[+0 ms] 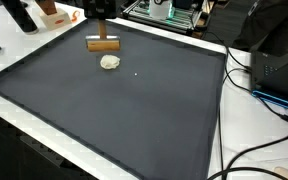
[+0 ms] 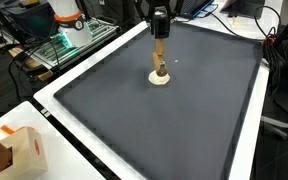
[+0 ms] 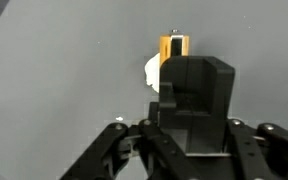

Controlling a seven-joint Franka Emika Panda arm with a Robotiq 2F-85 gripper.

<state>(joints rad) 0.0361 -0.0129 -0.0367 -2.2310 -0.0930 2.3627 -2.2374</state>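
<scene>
My gripper point(image 2: 160, 30) hangs over the far part of the dark mat point(image 2: 184, 110), shut on the top of an upright wooden tool point(image 2: 159, 55). The tool's lower end point(image 1: 102, 43) is a short wooden bar that rests on or just above the mat. A small white lump point(image 1: 110, 62) lies on the mat right beside that end, touching or nearly touching it in an exterior view point(image 2: 159, 79). In the wrist view my gripper point(image 3: 192, 72) fills the lower half as black fingers. The wooden tool point(image 3: 174, 46) and an edge of the white lump point(image 3: 152, 72) peek out beyond them.
The mat has a dark border point(image 1: 222, 110) on a white table. Cables point(image 1: 269, 95) and a black box point(image 1: 279, 60) lie past one side. Electronics point(image 1: 169, 10) stand behind. A cardboard box point(image 2: 22, 150) sits off one mat corner.
</scene>
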